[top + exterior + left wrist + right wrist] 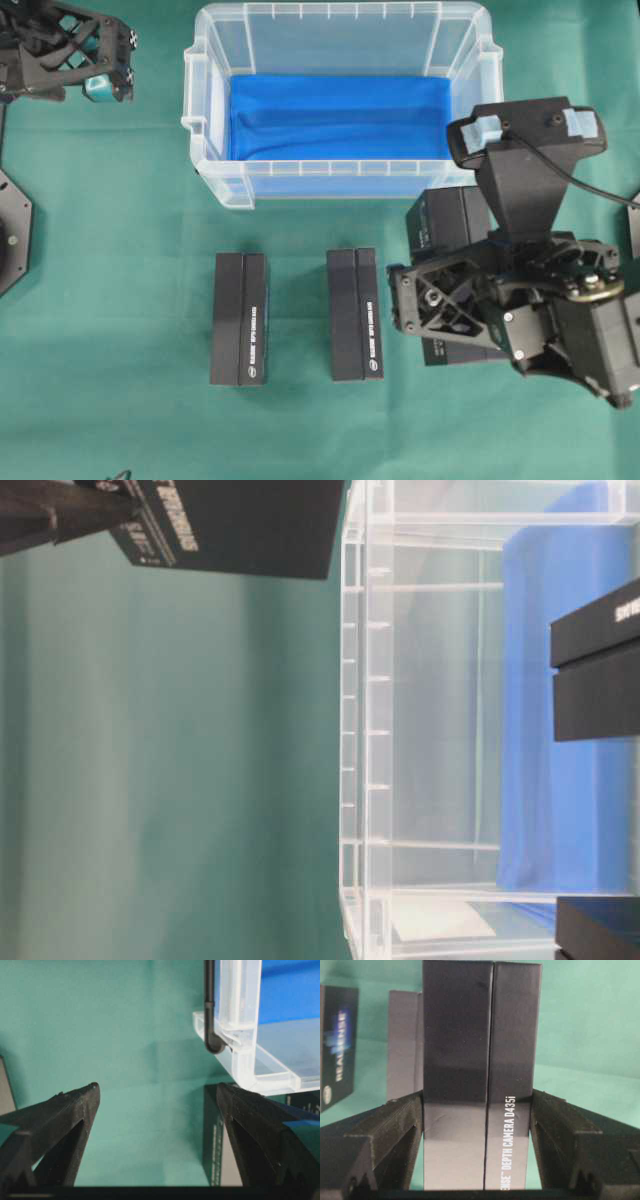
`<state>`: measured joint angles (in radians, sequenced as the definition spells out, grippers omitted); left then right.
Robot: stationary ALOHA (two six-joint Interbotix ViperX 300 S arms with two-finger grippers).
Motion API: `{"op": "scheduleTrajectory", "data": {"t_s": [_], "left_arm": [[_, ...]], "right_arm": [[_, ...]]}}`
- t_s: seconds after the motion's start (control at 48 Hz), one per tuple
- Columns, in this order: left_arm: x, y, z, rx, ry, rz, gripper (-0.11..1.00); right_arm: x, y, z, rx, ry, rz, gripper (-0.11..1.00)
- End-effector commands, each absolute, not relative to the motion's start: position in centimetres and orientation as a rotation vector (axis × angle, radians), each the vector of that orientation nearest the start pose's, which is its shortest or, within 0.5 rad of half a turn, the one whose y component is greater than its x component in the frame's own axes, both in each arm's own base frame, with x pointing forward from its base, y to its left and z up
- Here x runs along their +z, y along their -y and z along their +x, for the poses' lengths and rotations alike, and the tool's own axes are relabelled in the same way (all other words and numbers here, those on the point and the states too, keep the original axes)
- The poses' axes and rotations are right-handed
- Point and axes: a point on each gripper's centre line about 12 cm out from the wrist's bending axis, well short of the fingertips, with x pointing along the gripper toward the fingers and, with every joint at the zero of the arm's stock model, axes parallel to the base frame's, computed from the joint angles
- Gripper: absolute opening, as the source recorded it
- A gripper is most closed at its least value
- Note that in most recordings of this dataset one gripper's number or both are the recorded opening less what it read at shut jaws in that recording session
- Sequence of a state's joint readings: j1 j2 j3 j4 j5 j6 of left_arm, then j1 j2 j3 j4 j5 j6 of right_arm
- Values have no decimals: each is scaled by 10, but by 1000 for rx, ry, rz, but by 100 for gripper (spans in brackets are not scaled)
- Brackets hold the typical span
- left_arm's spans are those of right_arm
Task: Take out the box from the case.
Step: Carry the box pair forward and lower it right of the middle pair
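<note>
The box is clamped between the fingers of the right gripper, already outside the case beside two others on the green worktop, so setting it down comes next, while the left gripper hangs released.

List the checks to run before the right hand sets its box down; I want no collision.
1. Grip: right hand has the box between both fingers. Ok.
2. Box outside the case: overhead, it sits beyond the rim, front right. Ok.
3. Case emptied: only the blue lining shows. Ok.
4. Landing spot beside the two boxes on the table: hidden by the right arm. Cannot tell.
5. Left hand out of the way: open, by the case's far left corner. Ok.
</note>
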<state>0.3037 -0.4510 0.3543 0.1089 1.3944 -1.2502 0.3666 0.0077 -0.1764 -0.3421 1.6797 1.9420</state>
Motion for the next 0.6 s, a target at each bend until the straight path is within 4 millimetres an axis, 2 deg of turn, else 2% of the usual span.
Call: {"op": "scheduleTrajectory", "data": {"t_s": [0.0,0.25,0.584], "left_arm": [[347,-89,238,1100,-890,-1160,97],[347,-89,238,1101,-894,-1161,97],[346,-88,238,1102,-899,-1157,97]], "right_arm": [[381,-92,350,-1217,-818,1135,67],[368,-94,354,-1233,-832,1113,67],[322,-100,357,-1255,-875,1116,67]]}}
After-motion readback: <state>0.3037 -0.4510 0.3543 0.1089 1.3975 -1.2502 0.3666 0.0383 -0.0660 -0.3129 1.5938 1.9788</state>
